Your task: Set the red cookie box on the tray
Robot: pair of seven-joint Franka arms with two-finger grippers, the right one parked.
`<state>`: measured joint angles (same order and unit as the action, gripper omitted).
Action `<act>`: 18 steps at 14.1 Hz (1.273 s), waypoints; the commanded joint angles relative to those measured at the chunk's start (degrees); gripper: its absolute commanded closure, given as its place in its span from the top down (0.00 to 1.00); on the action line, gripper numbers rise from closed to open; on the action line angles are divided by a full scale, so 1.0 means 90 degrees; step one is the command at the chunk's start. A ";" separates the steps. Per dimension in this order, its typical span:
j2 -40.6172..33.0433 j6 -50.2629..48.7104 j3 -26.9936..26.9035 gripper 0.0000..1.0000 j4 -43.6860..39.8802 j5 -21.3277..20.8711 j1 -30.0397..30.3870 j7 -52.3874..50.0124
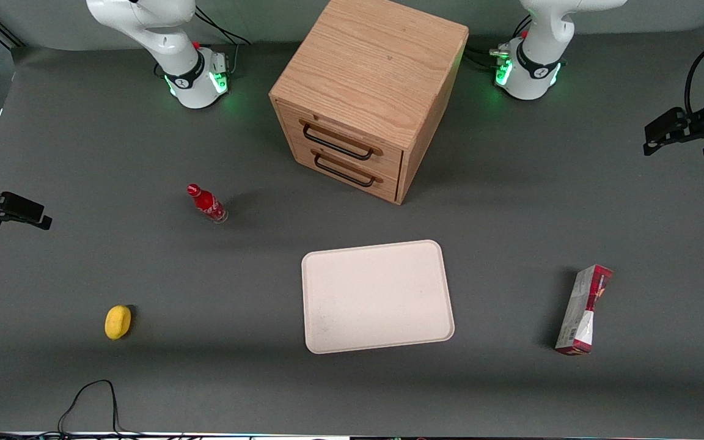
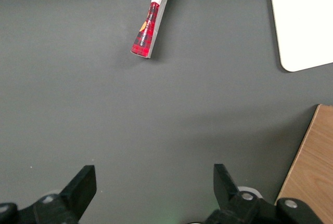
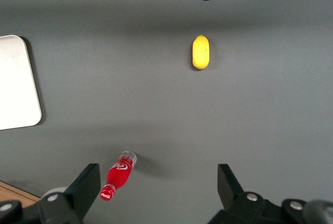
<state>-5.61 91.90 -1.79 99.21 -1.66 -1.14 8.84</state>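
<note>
The red cookie box [image 1: 584,308] [image 2: 151,26] lies on the grey table toward the working arm's end, apart from the tray. It is slim, dark red with white and grey panels. The cream-white tray [image 1: 376,296] [image 2: 307,21] [image 3: 15,83] lies flat in front of the drawer cabinet, nearer the front camera, with nothing on it. My left gripper [image 1: 663,131] [image 2: 153,174] hangs above the table at the working arm's end, farther from the front camera than the box and well apart from it. Its fingers [image 2: 86,180] are spread wide over bare table, holding nothing.
A wooden drawer cabinet [image 1: 370,91] [image 2: 312,167] stands at mid-table, farther from the front camera than the tray. A small red bottle [image 1: 207,203] [image 3: 118,174] and a yellow object [image 1: 118,321] [image 3: 201,52] lie toward the parked arm's end. A black cable [image 1: 92,397] loops at the table's near edge.
</note>
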 commanded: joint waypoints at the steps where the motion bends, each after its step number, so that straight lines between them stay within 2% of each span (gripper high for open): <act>1: 0.0913 0.0276 0.0014 1.00 -0.0601 -0.0099 0.0020 0.0306; 5: 0.2202 0.0930 -0.0006 1.00 -0.1460 -0.0187 0.0000 0.1748; 9: 0.3609 0.1233 -0.0152 1.00 -0.2360 -0.0275 -0.0175 0.1859; 16: 0.4978 0.3078 -0.0572 0.99 -0.2187 -0.0177 -0.0390 0.1801; 18: 0.5115 0.3450 -0.0582 0.99 -0.1982 0.0250 -0.0390 0.1645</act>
<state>39.83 120.84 -5.49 80.61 -2.24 -3.35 24.32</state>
